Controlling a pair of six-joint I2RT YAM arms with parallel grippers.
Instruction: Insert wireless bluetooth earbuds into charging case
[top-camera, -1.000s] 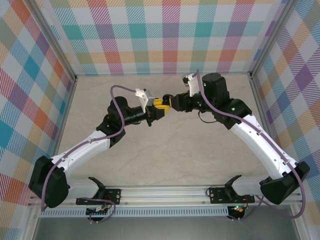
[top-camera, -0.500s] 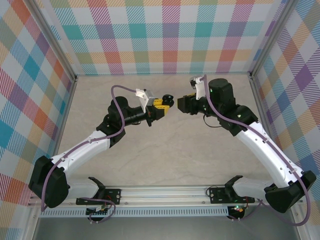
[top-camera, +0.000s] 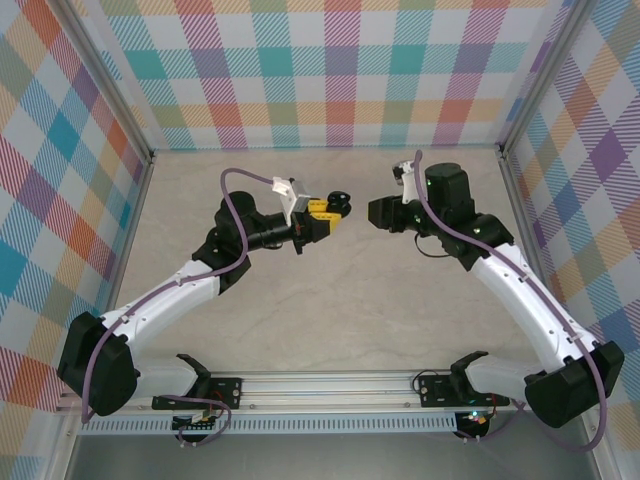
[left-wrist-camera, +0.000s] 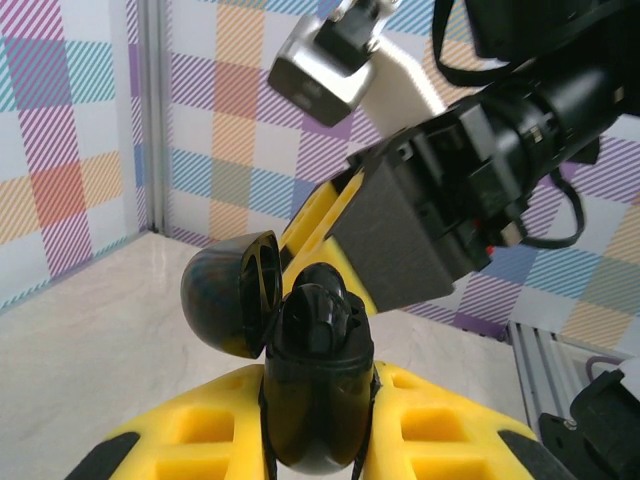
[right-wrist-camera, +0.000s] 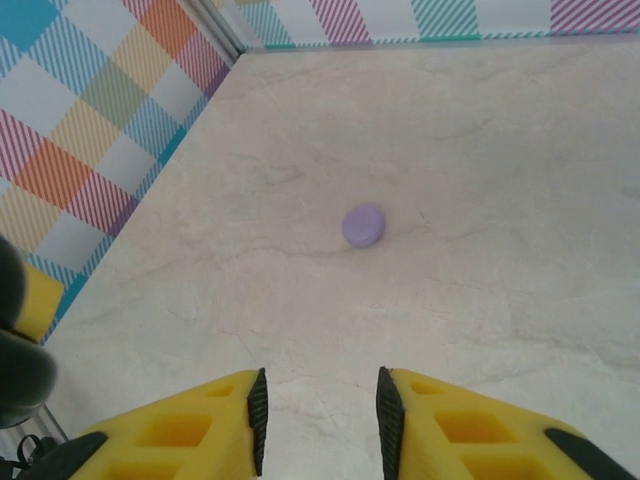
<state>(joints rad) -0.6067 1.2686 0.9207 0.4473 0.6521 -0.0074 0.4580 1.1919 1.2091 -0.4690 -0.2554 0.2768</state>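
My left gripper (left-wrist-camera: 318, 440) is shut on a black charging case (left-wrist-camera: 318, 400) and holds it upright above the table. The case's round lid (left-wrist-camera: 228, 296) hangs open to the left. A black earbud (left-wrist-camera: 318, 305) pokes up from the case's mouth. In the top view the same case (top-camera: 338, 204) sits at the tip of the left gripper (top-camera: 322, 209). My right gripper (right-wrist-camera: 318, 405) is open with nothing between its fingers, and it hangs a short way to the right of the case (top-camera: 378, 212).
A round lilac case (right-wrist-camera: 363, 225) lies closed on the pale marble table (right-wrist-camera: 480, 230) below and ahead of the right gripper. Checked walls (top-camera: 330, 70) and metal posts enclose the table at the back and sides. The right arm's wrist (left-wrist-camera: 430, 220) looms close behind the black case.
The right gripper has drawn back to the right, away from the left gripper and the black case, and its jaws have narrowed. The left arm has stayed still with the case.
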